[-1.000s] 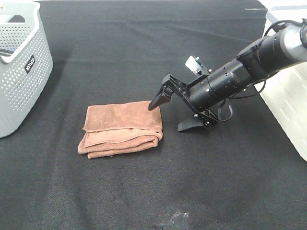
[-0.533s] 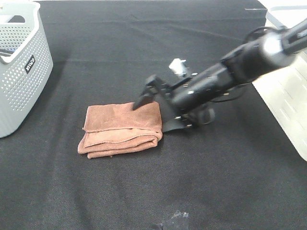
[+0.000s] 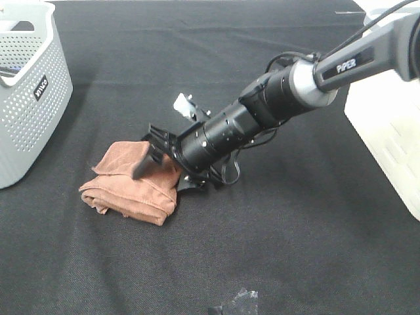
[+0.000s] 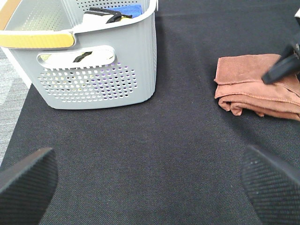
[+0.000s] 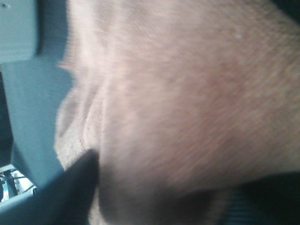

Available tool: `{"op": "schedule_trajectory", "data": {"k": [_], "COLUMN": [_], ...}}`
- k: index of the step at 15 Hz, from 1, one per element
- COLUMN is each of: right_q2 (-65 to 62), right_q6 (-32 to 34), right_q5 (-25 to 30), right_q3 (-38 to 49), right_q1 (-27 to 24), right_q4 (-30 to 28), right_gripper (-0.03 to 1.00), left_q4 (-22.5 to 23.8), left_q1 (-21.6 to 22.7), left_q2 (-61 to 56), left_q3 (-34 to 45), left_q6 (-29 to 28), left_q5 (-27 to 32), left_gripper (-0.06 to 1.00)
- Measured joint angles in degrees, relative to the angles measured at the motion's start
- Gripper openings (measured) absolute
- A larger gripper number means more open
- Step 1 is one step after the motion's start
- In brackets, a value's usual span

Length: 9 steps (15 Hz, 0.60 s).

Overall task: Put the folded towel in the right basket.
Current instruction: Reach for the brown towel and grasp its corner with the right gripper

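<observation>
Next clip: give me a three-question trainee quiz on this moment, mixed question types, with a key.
1. True or false: the towel already lies in the right basket.
2. What does the left gripper hold?
3. Where is the right gripper working? A) above the right basket B) at the towel C) out of view
Key: 1 false; 2 nothing, its fingers are spread wide; 3 B.

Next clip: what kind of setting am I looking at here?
Probably a robot lab bench staged for laundry sorting, not a home: a tabletop draped in black cloth, a grey perforated basket at one side, a white basket at the other, and a brown towel between them.
</observation>
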Motion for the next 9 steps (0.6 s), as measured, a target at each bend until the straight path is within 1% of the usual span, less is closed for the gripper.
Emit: {"op": "schedule_trajectory", "data": {"k": [1, 3, 4, 7, 8, 9], "right_q2": [0.0, 0.9, 0.9, 0.7, 0.3, -0.7], "right_q6": [0.0, 0.1, -0.2, -0.2, -0.2, -0.3], "right_q5": [0.0, 0.7, 1.2, 2.1, 4.2, 7.8], "right_q3": [0.0, 0.0, 0.0, 0.0, 0.0, 0.1], "right_q1": [0.0, 0.0, 0.0, 0.0, -0.3, -0.9], "right_q4": [0.0, -0.7, -1.0, -2.0, -2.8, -4.0], "right_gripper": [0.62, 0.25, 0.16, 0.16, 0.16, 0.16], "left_q4": [0.0, 0.0, 0.0, 0.0, 0.0, 0.0], "left_q1": [0.0, 0.0, 0.0, 0.0, 0.0, 0.0], "left_q2": [0.0, 0.0, 0.0, 0.0, 0.0, 0.0], "left_q3": [0.0, 0.0, 0.0, 0.0, 0.0, 0.0], "left_q6": [0.0, 0.0, 0.0, 0.0, 0.0, 0.0], "left_q5": [0.0, 0.0, 0.0, 0.0, 0.0, 0.0], "left_gripper": [0.99, 0.99, 0.99, 0.99, 0.99, 0.99]}}
